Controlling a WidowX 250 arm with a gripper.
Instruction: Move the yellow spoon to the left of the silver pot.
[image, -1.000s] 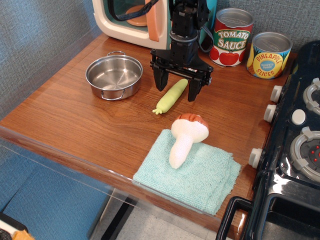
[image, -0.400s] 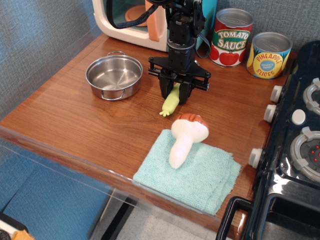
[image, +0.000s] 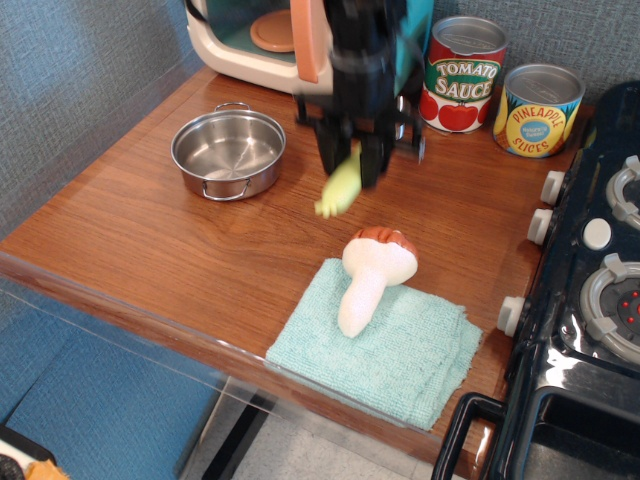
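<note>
The yellow spoon (image: 339, 190) is a pale yellow-green handle hanging from my gripper (image: 350, 168), blurred and lifted off the wooden counter; its silver bowl is behind the gripper. The gripper is shut on the spoon's handle, to the right of the silver pot (image: 228, 153). The pot is shallow, shiny and empty, with wire loop handles, and stands on the counter's left side.
A white mushroom with a brown cap (image: 372, 270) lies on a teal cloth (image: 385, 350) at the front. A tomato sauce can (image: 462, 75) and a pineapple can (image: 538, 110) stand at the back right. A toy microwave (image: 262, 40) is behind. A black stove (image: 590, 300) borders the right.
The gripper went from open over the spoon to shut on it, and has now risen, lifting the spoon off the counter.
</note>
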